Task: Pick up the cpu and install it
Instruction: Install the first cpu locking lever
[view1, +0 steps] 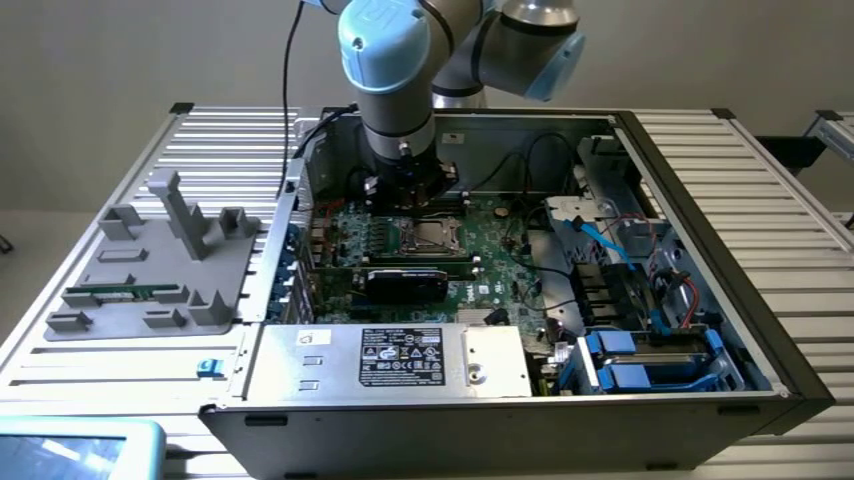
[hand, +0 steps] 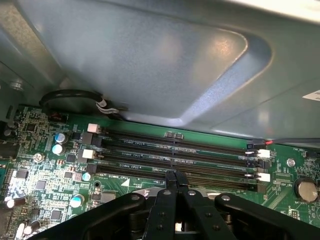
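Black end effector (hand: 176, 175) is fully closed, jaws meeting with nothing gripped between them; it hangs low inside the computer case (view1: 694, 200), over the empty memory slots (hand: 175, 155); the cpu (view1: 430, 237) is judged to be the pale square within the socket (view1: 410, 238), just beside the end effector toward the power supply (view1: 387, 358); seating cannot be confirmed.

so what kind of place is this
Probably a robotics lab bench set up for computer assembly: an open desktop computer case lies on a slatted aluminium table, a robot arm reaches down over its motherboard, and a grey fixture tray beside it holds a memory stick.
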